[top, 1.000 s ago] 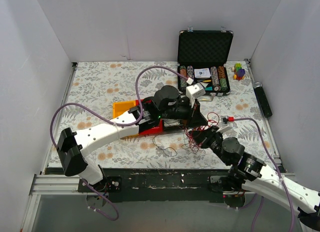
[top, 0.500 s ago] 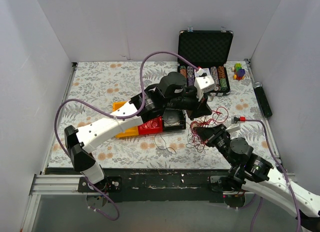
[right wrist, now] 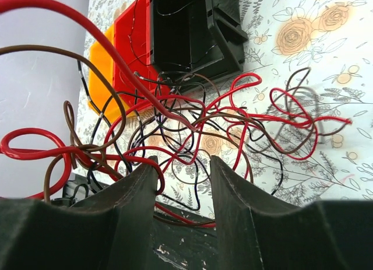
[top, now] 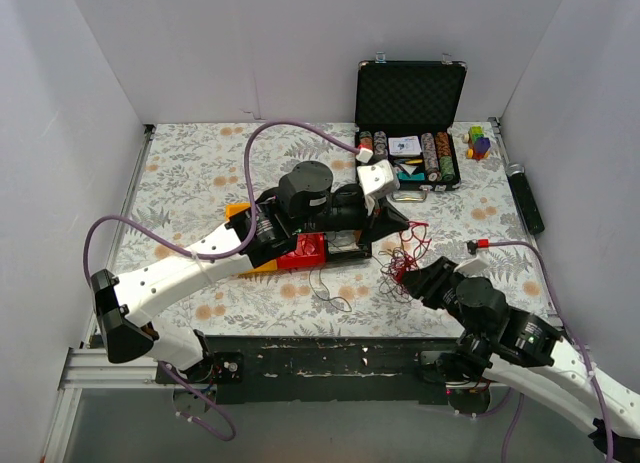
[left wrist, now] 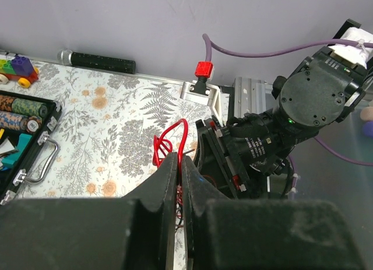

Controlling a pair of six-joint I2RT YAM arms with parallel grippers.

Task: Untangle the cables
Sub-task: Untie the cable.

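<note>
Jaws on the left gripper (left wrist: 179, 162) are pressed together and pinching a red strand of the cables (top: 405, 255), with a red loop sticking up right past the tips. The right gripper (right wrist: 183, 165) is the opposite deal: jaws spread, nothing clamped that I can see, and strands just run across beyond the gap between its fingers (right wrist: 137, 188).

Using the black chip case (top: 410, 88) as the reference, the tangle of red, brown and black wire sits on the floral table (top: 190, 163). It's on the near side of the case, toward the arm bases, and well apart from it. Both grippers meet at that tangle, the left one on the side toward the case and the right one on the side away from it. One thin black strand trails flat on the cloth, further from the case and off to its left.

A red bin (top: 305, 251), an orange bin (top: 238, 218) and a black bin (top: 350, 245) also sit nearer than the case and to its left. The wires are just beside the black one.
</note>
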